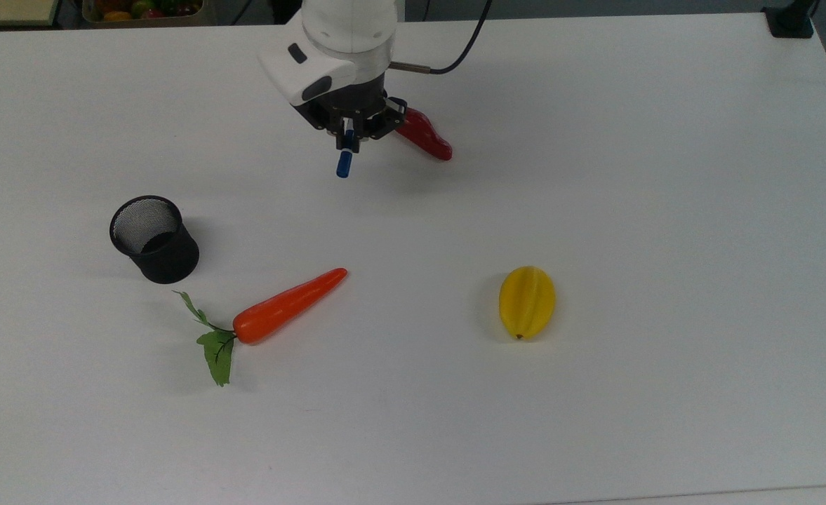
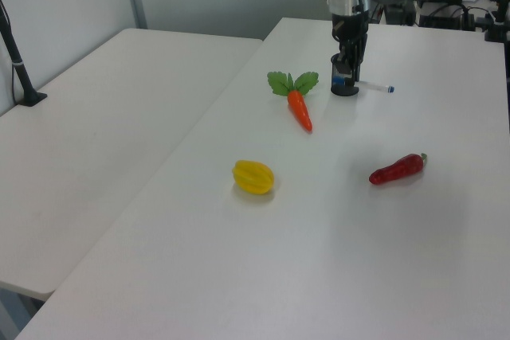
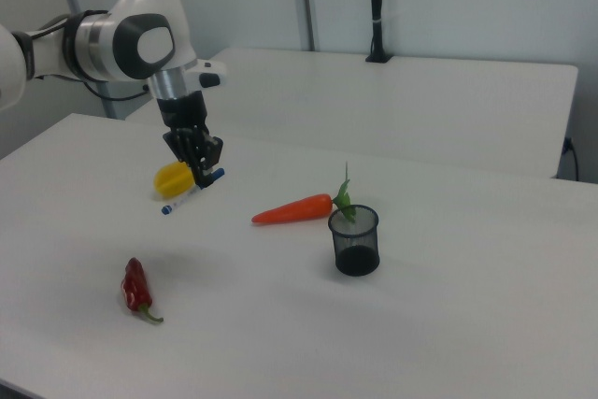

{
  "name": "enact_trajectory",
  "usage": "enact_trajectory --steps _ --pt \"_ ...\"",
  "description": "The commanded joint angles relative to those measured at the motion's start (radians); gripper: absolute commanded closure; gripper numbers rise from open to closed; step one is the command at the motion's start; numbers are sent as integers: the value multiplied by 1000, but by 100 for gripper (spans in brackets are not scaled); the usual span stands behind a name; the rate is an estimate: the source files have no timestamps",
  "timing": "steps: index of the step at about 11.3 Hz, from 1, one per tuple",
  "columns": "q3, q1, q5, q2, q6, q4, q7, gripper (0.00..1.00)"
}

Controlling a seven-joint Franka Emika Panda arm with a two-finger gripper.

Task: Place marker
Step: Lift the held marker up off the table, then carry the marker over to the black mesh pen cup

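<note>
Hand: hand (image 1: 348, 137) clamped on the marker (image 1: 344, 163), held clear above the desk (image 1: 665, 210).
Marker axis: roughly level, blue cap pointing toward the top view's bottom.
Cup: mesh cup (image 1: 154, 239) lies toward the top view's lower left, well apart.

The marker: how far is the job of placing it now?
Done: the gripper is shut on the marker and holds it above the table. In hand: carrying it. Left: setting it down; perhaps in the black mesh cup, which stands apart.
</note>
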Motion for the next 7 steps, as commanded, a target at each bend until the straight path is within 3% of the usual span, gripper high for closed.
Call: enact_trajectory --steps 1,3,7 --pt "-61 -57 -6 -21 -23 10 -77 86" --pt "-111 -92 -4 -22 -3 12 -125 86" --pt "-119 -199 -6 -19 240 18 -147 86"
